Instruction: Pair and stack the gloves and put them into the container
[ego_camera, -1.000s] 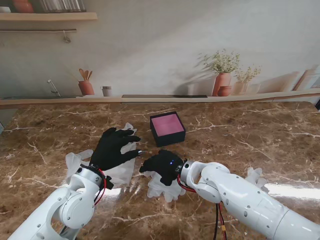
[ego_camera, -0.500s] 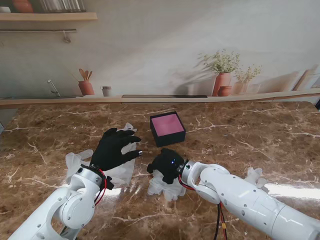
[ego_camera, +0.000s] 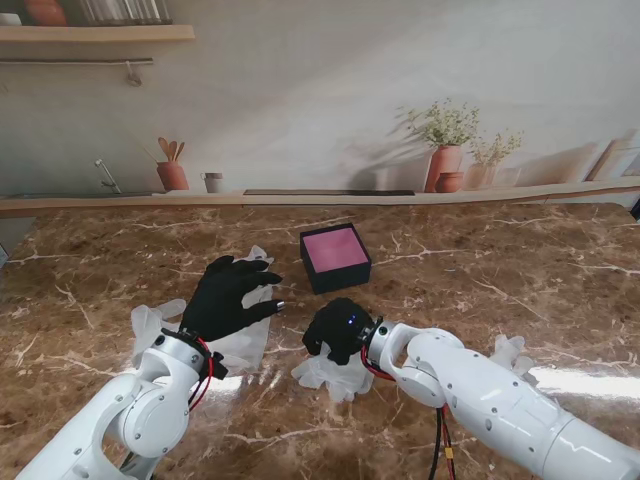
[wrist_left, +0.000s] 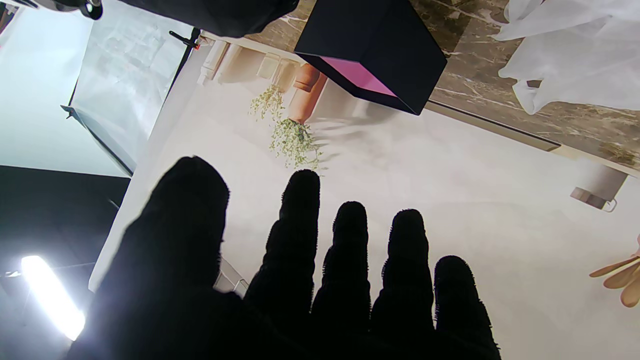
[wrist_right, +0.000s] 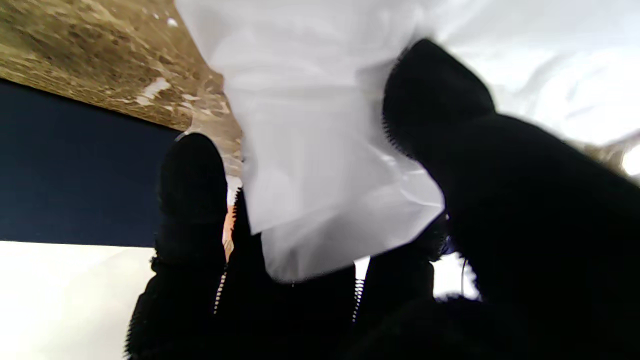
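The right hand (ego_camera: 338, 328) is down on the middle glove (ego_camera: 325, 372), its black fingers curled into the translucent white plastic, and the wrist view confirms the grip: a fold of the glove (wrist_right: 320, 150) is pinched between the thumb (wrist_right: 435, 95) and the other fingers (wrist_right: 192, 180). The rest of that glove lies flat on the marble table (ego_camera: 500, 270), its fingers splayed toward me. Over on the left, the left hand (ego_camera: 225, 295) hovers with fingers spread wide, holding nothing, above another glove (ego_camera: 240, 345) lying on the table; whether the palm touches it I cannot tell. From the left wrist, the five fingers (wrist_left: 300, 210) stand apart and straight. The box (ego_camera: 335, 257), black outside and pink inside, sits open just beyond both hands, near the table's middle, with nothing visible in it; the left wrist shows the box (wrist_left: 372, 55) too, with a glove's edge (wrist_left: 570, 55) near it. A third glove (ego_camera: 510, 352) peeks out from behind the right forearm, well apart from the box. None of the gloves are stacked together yet.
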